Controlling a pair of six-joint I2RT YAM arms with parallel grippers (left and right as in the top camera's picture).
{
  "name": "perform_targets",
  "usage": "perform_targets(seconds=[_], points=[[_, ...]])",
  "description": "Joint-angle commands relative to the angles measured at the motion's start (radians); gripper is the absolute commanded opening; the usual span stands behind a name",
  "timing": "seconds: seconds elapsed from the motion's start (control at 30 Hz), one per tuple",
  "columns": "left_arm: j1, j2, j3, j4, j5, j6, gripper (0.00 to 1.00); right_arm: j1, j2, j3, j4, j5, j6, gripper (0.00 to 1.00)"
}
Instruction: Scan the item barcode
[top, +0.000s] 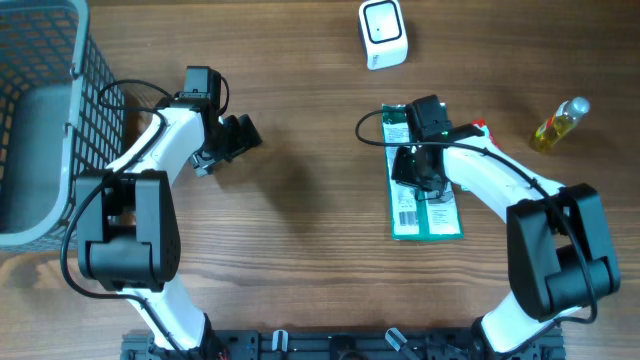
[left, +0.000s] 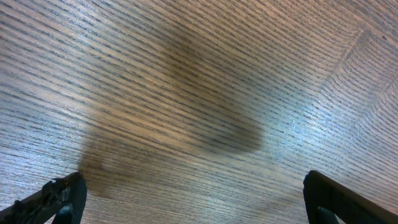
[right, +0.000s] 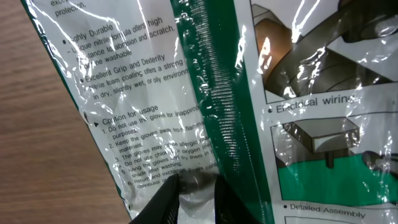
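Glossy crinkled green plastic packet (right: 205, 93), grained wooden table (top: 300, 250)

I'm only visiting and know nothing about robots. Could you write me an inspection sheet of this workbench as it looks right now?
Surface: wooden table, nothing spilled that I can see.
Job's things: green glove pack lying flat, white label facing up; white scanner at the far edge, apart from the pack.
Clutter: yellow bottle, apparently on its side, at the right.
Grippers: left gripper wide open and empty over bare wood; right gripper slightly open and opening just over the pack's plastic.
Cables: a black cable loops along each arm; none seen lying loose.
Surroundings: grey mesh basket at the far left corner.
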Motion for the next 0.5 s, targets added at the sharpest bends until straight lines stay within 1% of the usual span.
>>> perform_targets(seconds=[0.0,0.03,0.07,0.1,0.13,0.17,0.2,0.47], points=[[0.0,-0.012,0.008,0.0,-0.01,0.002,1.0,-0.009,-0.053,0.053,-0.051,0.014,-0.069,0.24],[0.0,-0.012,0.008,0.0,-0.01,0.002,1.0,-0.009,-0.076,0.085,-0.081,0.015,-0.074,0.26],[0.0,-0.012,0.008,0.0,-0.01,0.002,1.0,-0.009,-0.103,0.124,-0.121,0.017,-0.078,0.3],[0.0,-0.012,0.008,0.0,-0.01,0.001,1.0,-0.009,-0.122,0.145,-0.135,0.016,-0.091,0.39],[0.0,-0.012,0.008,0.0,-0.01,0.002,1.0,-0.009,-0.142,0.15,-0.13,0.016,-0.108,0.66],[0.0,-0.012,0.008,0.0,-0.01,0.002,1.0,-0.009,-0.156,0.15,-0.126,0.016,-0.134,0.89],[0.0,-0.012,0.008,0.0,-0.01,0.001,1.0,-0.009,-0.156,0.15,-0.127,0.016,-0.147,1.0],[0.0,-0.012,0.008,0.0,-0.01,0.001,1.0,-0.009,-0.154,0.15,-0.121,0.016,-0.148,1.0]])
